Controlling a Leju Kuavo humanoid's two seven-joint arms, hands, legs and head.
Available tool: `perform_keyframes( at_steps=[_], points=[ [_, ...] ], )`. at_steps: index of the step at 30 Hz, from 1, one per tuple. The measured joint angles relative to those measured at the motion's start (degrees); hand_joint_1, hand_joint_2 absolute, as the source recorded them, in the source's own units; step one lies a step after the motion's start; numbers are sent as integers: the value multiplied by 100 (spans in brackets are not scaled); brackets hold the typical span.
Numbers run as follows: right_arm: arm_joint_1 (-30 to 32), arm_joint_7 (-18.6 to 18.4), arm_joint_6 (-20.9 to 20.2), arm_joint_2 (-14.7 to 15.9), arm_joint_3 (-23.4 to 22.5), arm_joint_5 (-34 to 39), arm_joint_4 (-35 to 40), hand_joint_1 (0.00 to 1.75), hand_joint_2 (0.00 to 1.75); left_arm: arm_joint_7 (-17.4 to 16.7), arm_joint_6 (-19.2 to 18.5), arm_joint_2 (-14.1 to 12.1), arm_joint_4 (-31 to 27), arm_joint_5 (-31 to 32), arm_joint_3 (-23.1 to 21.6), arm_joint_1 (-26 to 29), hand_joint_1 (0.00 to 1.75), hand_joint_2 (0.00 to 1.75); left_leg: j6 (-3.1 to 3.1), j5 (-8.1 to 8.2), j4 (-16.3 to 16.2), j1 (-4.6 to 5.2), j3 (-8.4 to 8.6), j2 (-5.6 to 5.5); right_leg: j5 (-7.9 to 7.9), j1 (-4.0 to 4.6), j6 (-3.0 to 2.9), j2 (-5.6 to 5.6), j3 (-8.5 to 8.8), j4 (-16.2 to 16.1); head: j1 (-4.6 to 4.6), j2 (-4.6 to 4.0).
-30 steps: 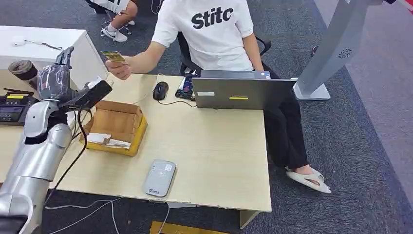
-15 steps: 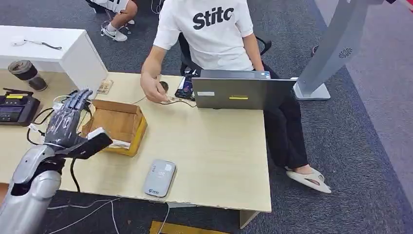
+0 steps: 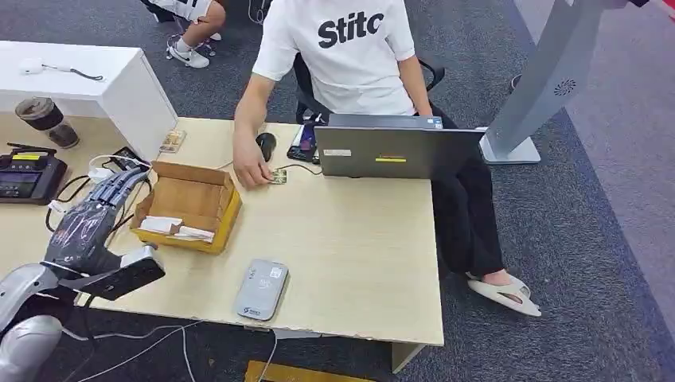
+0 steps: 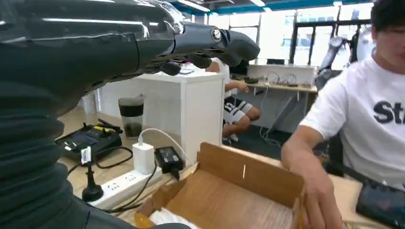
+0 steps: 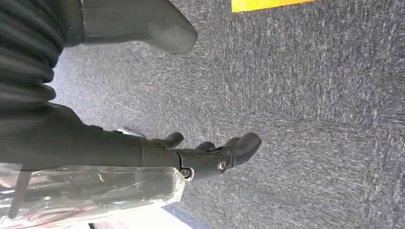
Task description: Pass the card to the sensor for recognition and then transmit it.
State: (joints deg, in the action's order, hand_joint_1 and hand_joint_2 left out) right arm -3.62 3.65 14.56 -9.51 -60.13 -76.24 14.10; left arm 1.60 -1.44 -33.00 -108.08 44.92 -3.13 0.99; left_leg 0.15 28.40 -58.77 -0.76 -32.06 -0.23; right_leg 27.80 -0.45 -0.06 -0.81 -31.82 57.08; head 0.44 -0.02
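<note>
Card (image 3: 277, 176) lies flat on the surface (image 3: 358, 231), just left of the laptop (image 3: 390, 151), under the fingertips of the person's hand (image 3: 251, 169). Person appears to be setting it down or holding it there, so it isn't with the robot. Judgement: handover done, card is out of the robot's loop.

Sensor (image 3: 261, 290), the flat grey reader, sits near the front edge of the surface, well apart from the card, nothing on it. Placed there probably so the robot can reach it.

Open cardboard box (image 3: 187, 208) sits between the left robot hand and the card, with some white items inside.

Left robot hand (image 3: 89, 223) is over the left side of the surface beside the box, fingers extended and spread, holding nothing. Wrist view confirms: fingers (image 4: 205, 40) straight out, nothing between them and the thumb.

Right robot hand (image 5: 210, 155) hangs over the carpet, fingers loosely curled, apart from the thumb, nothing held. Idle side, not needed for this task.
</note>
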Motion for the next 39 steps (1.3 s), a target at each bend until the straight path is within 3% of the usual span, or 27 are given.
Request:
perform_keyframes(
  at_steps=[7, 12, 19, 27, 39],
  points=[
    [-1, 15, -11, -8, -46, 11, 0, 0, 175, -129, -473, -564, -280, -45, 144, 73, 0, 175, 0, 0, 0, -1, -2, -9, 2, 2, -1, 7, -3, 0, 0, 0],
    [-6, -9, -11, -30, -48, -15, 0, 0, 175, -363, -488, -584, -114, 404, 118, -114, 0, 175, -1, -1, 0, -1, 0, -8, 1, 3, 0, 7, -2, 0, 0, 0],
    [-11, -20, -24, -65, -48, -63, -2, 0, 175, -577, -215, -361, 601, 848, -101, -202, 0, 175, -3, -2, 0, -1, 0, -3, -1, 4, -2, 4, -4, -1, 2, 0],
    [-18, -20, -37, -65, -48, -127, -2, 0, 175, -715, 83, -140, 1005, 1313, -212, -279, 0, 175, -3, -2, 0, -1, -1, -4, -1, 4, -2, 4, -4, -2, 0, 0],
    [-31, -26, -66, -96, -48, -227, -4, 0, 175, -599, 377, 299, 1574, 1672, -280, -223, 0, 175, -3, -2, 0, -1, -2, -4, -1, 3, -2, 5, -3, -1, 0, 0]
  ],
)
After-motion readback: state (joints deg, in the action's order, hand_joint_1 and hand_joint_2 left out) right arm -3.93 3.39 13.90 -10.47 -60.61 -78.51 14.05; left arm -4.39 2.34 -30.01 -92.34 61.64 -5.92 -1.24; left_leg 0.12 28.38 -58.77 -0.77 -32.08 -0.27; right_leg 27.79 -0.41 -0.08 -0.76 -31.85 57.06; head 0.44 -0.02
